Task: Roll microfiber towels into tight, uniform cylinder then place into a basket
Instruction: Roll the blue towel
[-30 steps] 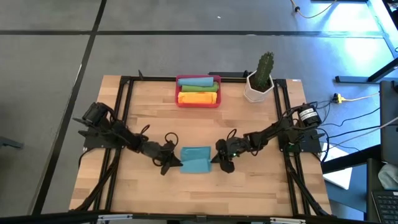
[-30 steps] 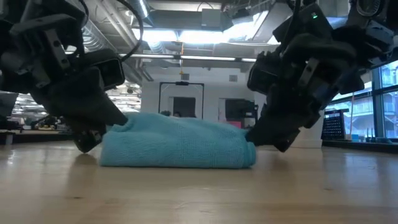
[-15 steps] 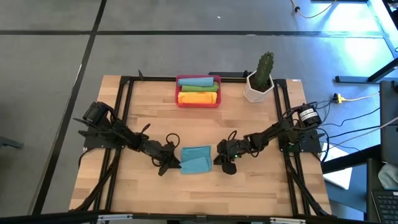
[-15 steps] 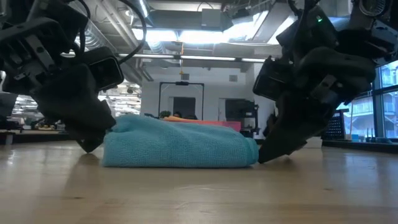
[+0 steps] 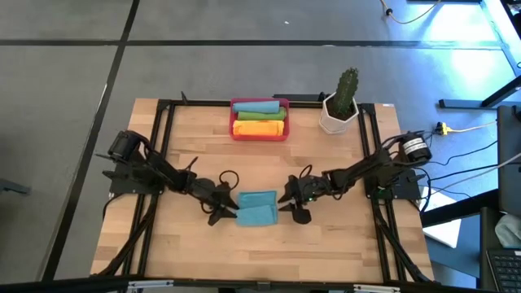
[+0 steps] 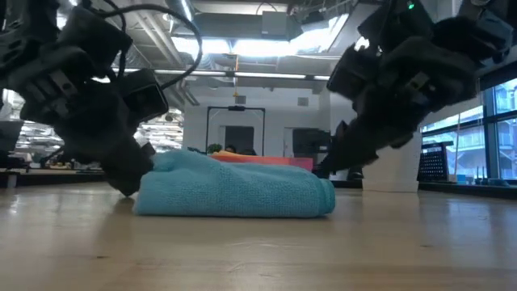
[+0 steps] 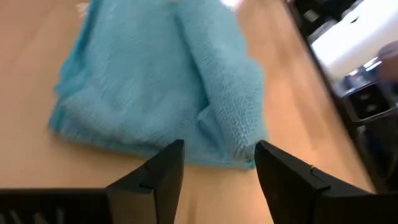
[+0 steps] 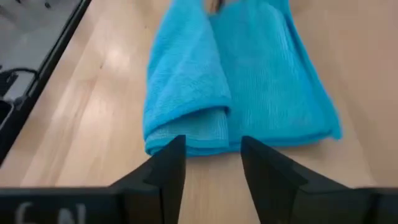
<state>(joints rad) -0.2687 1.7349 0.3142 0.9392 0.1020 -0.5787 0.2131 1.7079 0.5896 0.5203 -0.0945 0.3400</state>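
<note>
A teal microfiber towel, partly rolled with a thick roll on its near side, lies flat on the wooden table between my two grippers. My left gripper stands open at the towel's left end, low over the table; the end of the roll lies between its fingertips. My right gripper is open just off the towel's right end, and its fingers stop short of the cloth. The red basket at the far edge holds rolled teal, green and orange towels. My left gripper has its open fingers level on either side of the roll's left end, coming from the table's left. Whether a finger touches the cloth, I cannot tell. The towel lies on the table.
A white pot with a cactus stands at the far right, beside the basket. A black frame runs along the table's left, right and far sides. Bare wood lies in front of the towel toward the near edge.
Both grippers have opened and let go of the towel's ends. The right gripper has risen off the table and both have rolled a little. The towel has stayed in place, and its ends have loosened slightly.
</note>
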